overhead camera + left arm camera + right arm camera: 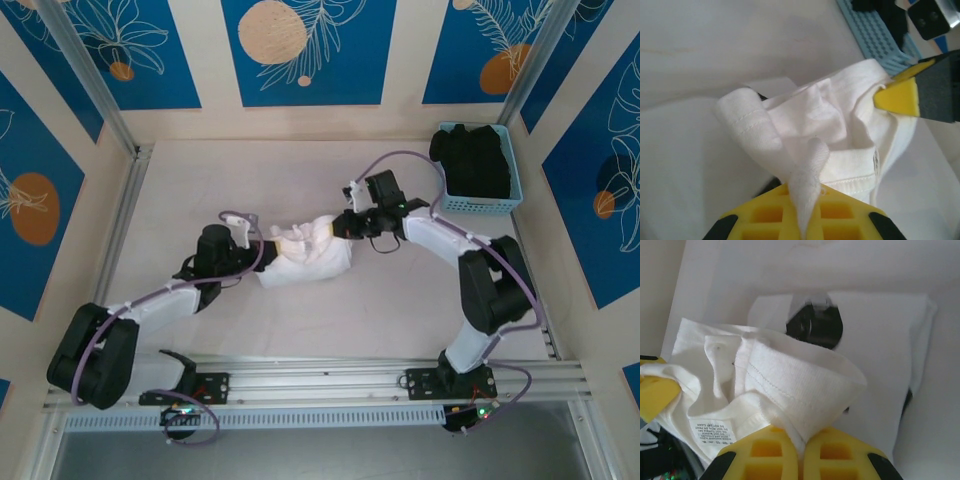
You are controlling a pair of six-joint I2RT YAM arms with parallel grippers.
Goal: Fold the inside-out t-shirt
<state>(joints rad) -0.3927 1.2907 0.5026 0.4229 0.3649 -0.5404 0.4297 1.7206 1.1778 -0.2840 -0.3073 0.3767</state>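
the inside-out t-shirt [305,258], bunched in a wrinkled heap mid-table [300,170] between both arms, is pinched at opposite edges by the left gripper [805,210] and right gripper [801,440], each clenched on white fabric, likely to lift and spread it for folding.
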